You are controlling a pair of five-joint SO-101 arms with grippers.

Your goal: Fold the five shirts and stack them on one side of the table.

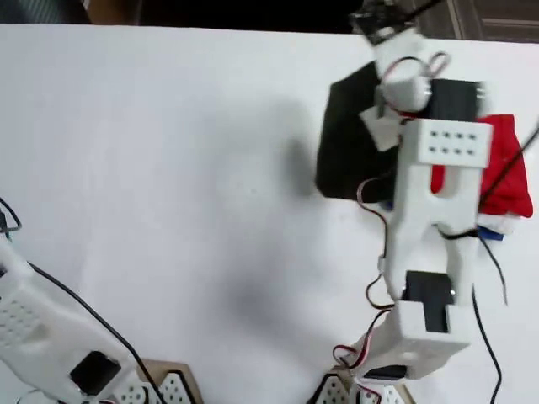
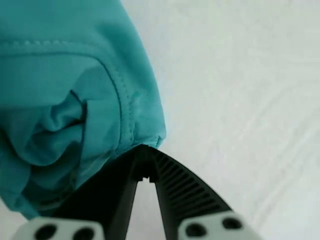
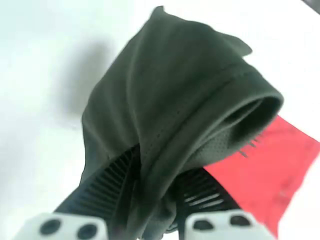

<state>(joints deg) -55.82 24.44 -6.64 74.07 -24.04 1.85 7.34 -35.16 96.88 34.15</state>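
Right gripper (image 3: 155, 175) is clamped on a bunched fold of the black shirt (image 3: 175, 85), with the cloth drawn up between its ribbed jaws and draping away from them. This hold suits lifting or dragging an edge over, not pressing it flat. In the high view the black shirt lies at the far right of the table (image 1: 168, 168), touching the red shirt (image 1: 505, 168), with the right arm stretched out above both. Beneath the red shirt show what appear to be white and blue cloth edges (image 1: 495, 229). Judged from this, the right side serves as the stacking side, and the black shirt looks meant for that pile. Left gripper (image 2: 146, 162) has its jaws closed to a point on a hem of the teal shirt (image 2: 60, 90), which sits bunched against them with bare table beyond. Left arm (image 1: 34, 328) stands at the near left corner, well apart from the pile. Assessment: 2 of the 5 shirts are in hand and not yet laid flat — the task is judged part done. Risk noted: the black cloth is gripped as a thick wad — it may fall unevenly on release.
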